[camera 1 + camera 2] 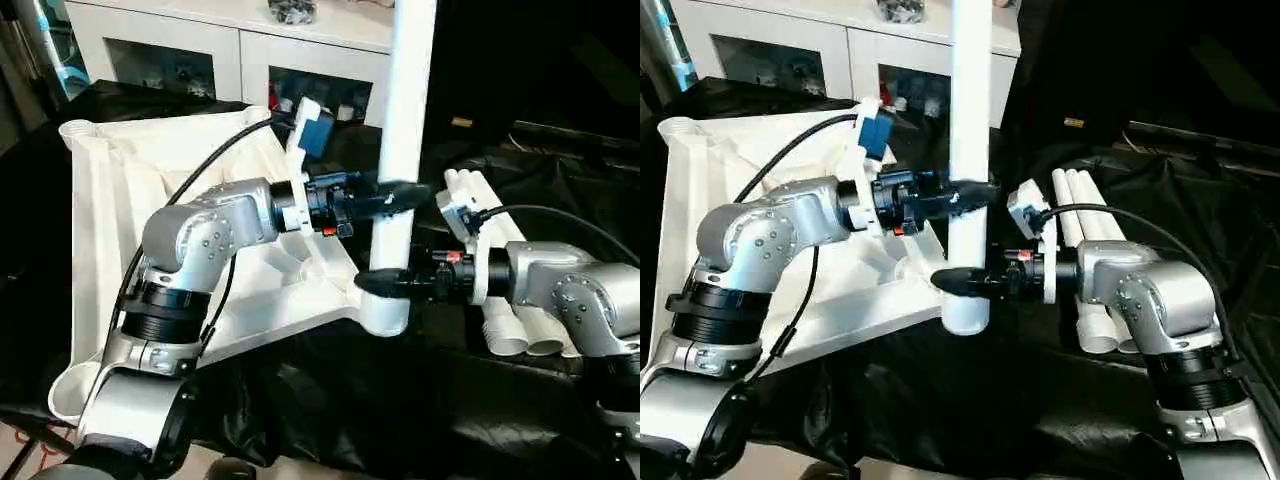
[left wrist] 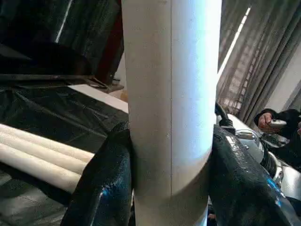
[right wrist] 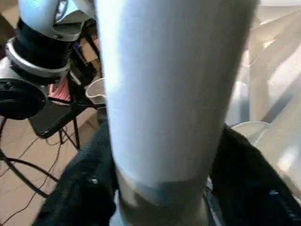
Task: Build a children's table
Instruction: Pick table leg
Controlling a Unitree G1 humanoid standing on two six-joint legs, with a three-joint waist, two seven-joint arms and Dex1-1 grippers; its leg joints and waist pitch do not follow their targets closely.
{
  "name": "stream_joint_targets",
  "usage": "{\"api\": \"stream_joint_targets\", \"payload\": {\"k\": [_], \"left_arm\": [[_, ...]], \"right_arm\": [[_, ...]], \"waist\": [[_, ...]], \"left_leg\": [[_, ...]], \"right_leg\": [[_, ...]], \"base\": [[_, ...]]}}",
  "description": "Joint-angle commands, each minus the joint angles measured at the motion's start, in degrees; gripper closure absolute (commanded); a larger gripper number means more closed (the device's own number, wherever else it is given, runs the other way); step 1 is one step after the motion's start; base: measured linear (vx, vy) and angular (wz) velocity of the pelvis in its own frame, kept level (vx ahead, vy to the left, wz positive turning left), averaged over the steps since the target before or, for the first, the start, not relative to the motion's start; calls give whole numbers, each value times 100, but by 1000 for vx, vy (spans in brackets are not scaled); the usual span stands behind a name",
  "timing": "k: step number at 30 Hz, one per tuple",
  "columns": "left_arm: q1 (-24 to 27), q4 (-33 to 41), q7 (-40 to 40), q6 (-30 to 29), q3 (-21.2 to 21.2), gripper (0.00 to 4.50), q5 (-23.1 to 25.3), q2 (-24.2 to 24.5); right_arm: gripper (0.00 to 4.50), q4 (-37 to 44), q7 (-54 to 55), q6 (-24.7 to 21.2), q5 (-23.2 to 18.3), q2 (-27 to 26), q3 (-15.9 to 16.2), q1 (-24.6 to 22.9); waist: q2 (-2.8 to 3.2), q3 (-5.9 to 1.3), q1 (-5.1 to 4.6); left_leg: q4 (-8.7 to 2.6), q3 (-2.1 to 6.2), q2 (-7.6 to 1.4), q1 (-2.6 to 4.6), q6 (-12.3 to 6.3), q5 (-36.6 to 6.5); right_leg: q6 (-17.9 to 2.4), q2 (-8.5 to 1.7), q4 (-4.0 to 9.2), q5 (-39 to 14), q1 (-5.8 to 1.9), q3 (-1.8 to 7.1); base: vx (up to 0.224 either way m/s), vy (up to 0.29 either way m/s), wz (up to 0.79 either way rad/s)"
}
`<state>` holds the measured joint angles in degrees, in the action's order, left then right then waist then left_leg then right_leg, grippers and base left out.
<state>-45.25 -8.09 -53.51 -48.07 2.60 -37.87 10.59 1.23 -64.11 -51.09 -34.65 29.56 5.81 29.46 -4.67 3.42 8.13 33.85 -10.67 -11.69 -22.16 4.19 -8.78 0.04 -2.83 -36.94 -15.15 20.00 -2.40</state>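
On the black cloth: one white table top [image 1: 110, 210] upside down, partly behind the left arm. One upright leg [image 1: 405, 130] at its near corner, top cut off; left hand [image 1: 385, 200] and right hand [image 1: 385, 285] both clamp it. Three spare legs [image 1: 1080, 240] beside, middles hidden.

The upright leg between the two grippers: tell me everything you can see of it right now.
The leg is a smooth white plastic tube, standing upright and running past the picture's top. Its lower end is at the near corner of the upturned table top. The left gripper clasps it midway; the right gripper clasps it just above the lower end. Whether it is seated cannot be told.
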Motion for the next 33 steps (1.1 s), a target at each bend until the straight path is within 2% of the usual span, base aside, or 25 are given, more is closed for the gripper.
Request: {"api": "stream_joint_targets", "payload": {"k": [1, 4, 6, 9, 10, 11, 12, 15, 16, 17, 18, 19, 20, 21, 22, 23, 24, 25, 27, 28, 29, 30, 31, 32, 33], "left_arm": [[-9, 182, -81, -53, 78, 262, -93, -23], [-5, 199, -97, -74, 89, 262, -104, -22], [6, 221, -131, -89, 142, 262, -111, -15], [-1, 183, -39, 43, 223, 262, 47, -51], [-9, 156, 28, 76, 224, 262, 101, -66], [-33, 89, 124, 56, 158, 227, 89, -118], [-42, 62, 158, 59, 106, 192, 68, -146], [15, 106, 168, 68, -90, 183, -95, -188], [57, 100, 350, 294, -167, 171, -4, -268], [87, 83, 476, 471, -221, 156, 72, -320], [165, 39, 847, 949, -369, 148, 261, -489], [165, 39, 847, 949, -369, 148, 261, -489], [245, 73, 1006, 1225, -508, 145, 276, -608], [331, 116, 1358, 1515, -723, 145, 326, -768], [370, 102, 1509, 1624, -809, 145, 367, -814], [370, 102, 1509, 1624, -809, 145, 367, -814], [555, 200, 1616, 1736, -809, 145, 557, -720], [618, 241, 1629, 1796, -781, 145, 645, -673], [900, 460, 1442, 1809, -650, 145, 797, -424], [990, 536, 1398, 1794, -593, 145, 836, -333], [1160, 647, 1385, 1927, -358, 145, 1169, -75], [1286, 722, 1374, 1977, -165, 145, 1435, 160], [1335, 748, 1377, 1983, -87, 145, 1544, 259], [1498, 733, 1408, 2279, 198, 145, 2012, 541], [1554, 725, 1405, 2400, 270, 145, 2133, 603]], "right_arm": [[210, -41, -10, -59, -39, 124, 30, 73], [231, -40, -9, -85, -65, 113, 16, 53], [255, -23, 15, -98, -73, 85, -9, 19], [257, 17, 156, -52, -68, -6, -98, -82], [259, 18, 185, -47, -70, -26, -114, -99], [260, 29, 226, -20, -70, -59, -129, -135], [261, 36, 260, -5, -76, -89, -139, -159], [261, 49, 484, 130, -86, -285, -208, -243], [261, 46, 608, 198, -65, -376, -246, -270], [261, 35, 695, 248, -45, -445, -264, -283], [261, 23, 994, 412, 14, -657, -362, -327], [261, 23, 994, 412, 14, -657, -362, -327], [261, 46, 1226, 589, 100, -797, -426, -377], [261, 61, 1478, 752, 198, -927, -493, -431], [261, 29, 1560, 837, 252, -984, -496, -451], [261, 29, 1560, 837, 252, -984, -496, -451], [262, -23, 1932, 1045, 380, -1173, -636, -521], [262, -40, 2040, 1092, 408, -1224, -682, -535], [262, -198, 2659, 1392, 673, -1368, -881, -545], [262, -217, 2801, 1424, 718, -1375, -929, -549], [262, -218, 2971, 1552, 866, -1340, -945, -568], [262, -207, 3081, 1635, 900, -1359, -1014, -585], [262, -199, 3114, 1661, 901, -1369, -1043, -592], [262, -226, 3340, 1850, 1023, -1404, -1149, -598], [262, -236, 3389, 1959, 1055, -1423, -1186, -606]], "waist": [[-16, -386, -12], [-12, -384, -10], [35, -395, -7], [21, -397, -6], [59, -401, -10], [45, -403, -11], [61, -404, -5], [143, -414, -4], [112, -413, -17], [117, -409, -21], [194, -417, -12], [166, -408, -32], [190, -421, -32], [180, -418, -39], [203, -423, -26], [193, -427, -27], [176, -423, -20], [195, -410, -35], [152, -408, -75], [190, -405, -83], [146, -401, -87], [224, -407, -70], [249, -406, -101], [315, -397, -126], [364, -399, -122]], "left_leg": [[-327, 66, -208, 168, -77, -430], [-331, 64, -209, 171, -56, -461], [-329, 68, -209, 175, -33, -446], [-328, 61, -207, 177, -24, -472], [-331, 64, -211, 179, -11, -484], [-328, 65, -208, 177, -5, -482], [-328, 61, -207, 177, 4, -508], [-332, 75, -208, 182, 57, -583], [-333, 72, -208, 184, 65, -593], [-335, 79, -206, 163, 79, -627], [-335, 89, -219, 174, 96, -648], [-336, 86, -217, 167, 102, -674], [-335, 95, -210, 164, 113, -675], [-336, 92, -214, 159, 123, -668], [-332, 94, -211, 162, 133, -664], [-332, 95, -205, 170, 116, -637], [-338, 93, -202, 168, 105, -624], [-354, 99, -205, 154, 118, -630], [-369, 92, -199, 155, 151, -635], [-369, 85, -199, 185, 196, -676], [-380, 85, -208, 182, 221, -665], [-386, 110, -221, 188, 243, -663], [-390, 99, -213, 206, 276, -740], [-400, 103, -214, 216, 321, -872], [-395, 108, -210, 224, 367, -933]], "right_leg": [[-1174, -510, 402, 467, -181, 245], [-1165, -515, 407, 429, -176, 245], [-1178, -506, 390, 537, -172, 241], [-1184, -504, 393, 589, -174, 242], [-1189, -506, 394, 636, -167, 243], [-1199, -504, 386, 663, -174, 239], [-1218, -507, 387, 699, -172, 239], [-1277, -516, 382, 729, -171, 232], [-1279, -508, 386, 751, -172, 231], [-1295, -516, 391, 815, -195, 236], [-1295, -528, 391, 845, -190, 240], [-1290, -523, 402, 864, -187, 239], [-1278, -520, 385, 892, -207, 234], [-1261, -519, 385, 931, -201, 238], [-1258, -526, 385, 982, -205, 237], [-1228, -506, 381, 1023, -212, 233], [-1196, -497, 381, 1021, -213, 232], [-1126, -507, 379, 966, -194, 231], [-1041, -497, 385, 805, -187, 228], [-998, -492, 396, 647, -162, 232], [-951, -489, 408, 592, -168, 233], [-907, -500, 389, 572, -157, 230], [-816, -475, 397, 556, -132, 232], [-770, -468, 425, 509, -114, 236], [-770, -471, 401, 493, -112, 237]], "base": [[0, 0, 0], [0, 0, 0], [0, 0, 0], [0, 0, 0], [0, 0, 0], [0, 0, 0], [0, 0, 0], [0, 0, 0], [0, 0, 0], [0, 0, 0], [0, 0, 0], [0, 0, 0], [0, 0, 0], [0, 0, 0], [0, 0, 0], [0, 0, 0], [0, 0, 0], [0, 0, 0], [0, 0, 0], [0, 0, 0], [0, 0, 0], [0, 0, 0], [0, 0, 0], [0, 0, 0], [0, 0, 0]]}}
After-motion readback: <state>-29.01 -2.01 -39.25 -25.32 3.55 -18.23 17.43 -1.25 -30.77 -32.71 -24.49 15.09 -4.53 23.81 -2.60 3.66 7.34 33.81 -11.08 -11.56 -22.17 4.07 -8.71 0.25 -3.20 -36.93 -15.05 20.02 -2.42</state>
